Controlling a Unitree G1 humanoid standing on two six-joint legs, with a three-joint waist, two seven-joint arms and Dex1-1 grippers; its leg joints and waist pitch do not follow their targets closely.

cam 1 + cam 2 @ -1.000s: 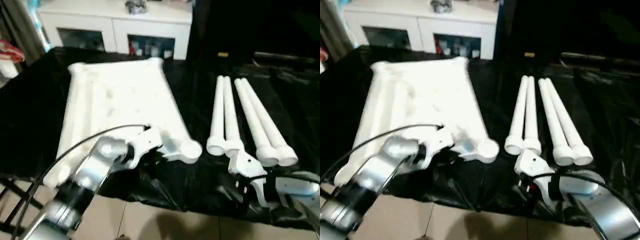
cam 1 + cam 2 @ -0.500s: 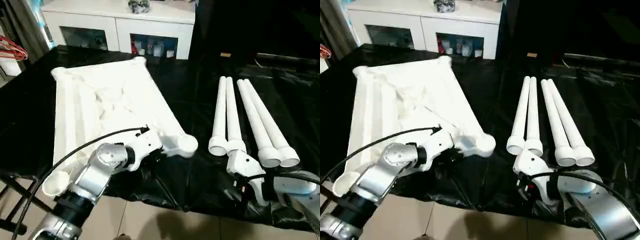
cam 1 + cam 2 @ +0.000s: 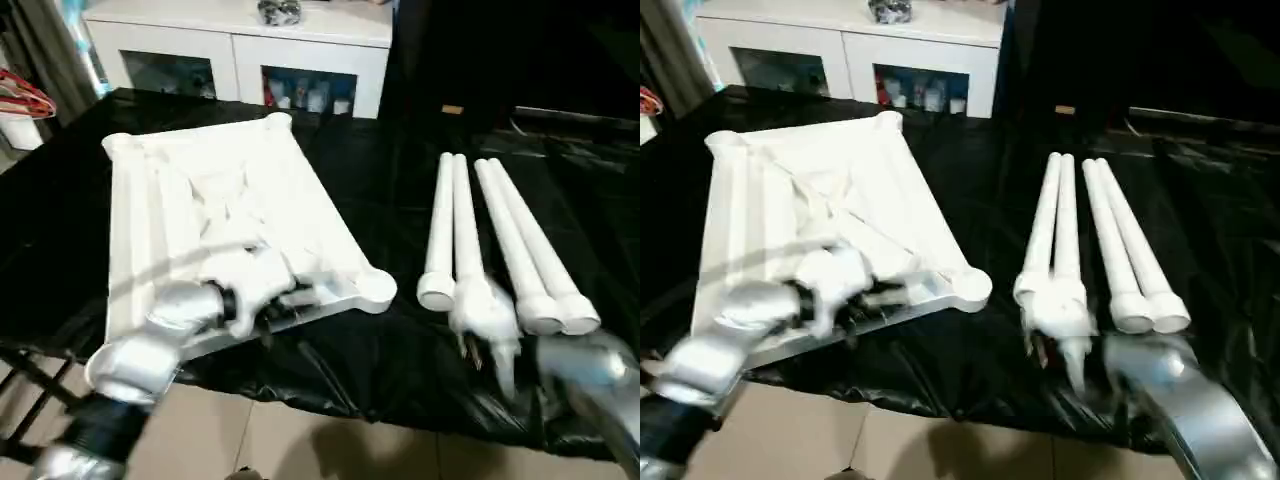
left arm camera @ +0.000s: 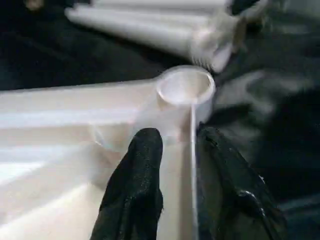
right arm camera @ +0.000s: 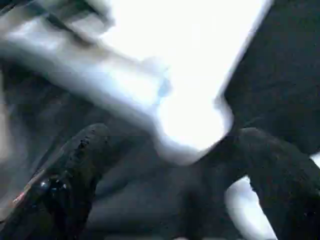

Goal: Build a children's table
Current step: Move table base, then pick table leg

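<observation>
From the head, the left arm reaches over the near edge of the upside-down table top (image 3: 220,215) on a black sheet (image 3: 390,360). Four legs (image 3: 500,240) lie beside it, the right gripper (image 3: 487,345) at their near ends. Left wrist: the left gripper (image 4: 177,145) stands slightly apart around a thin rib by the corner socket (image 4: 186,86). Right wrist: black fingers (image 5: 75,165) spread wide, holding nothing.
</observation>
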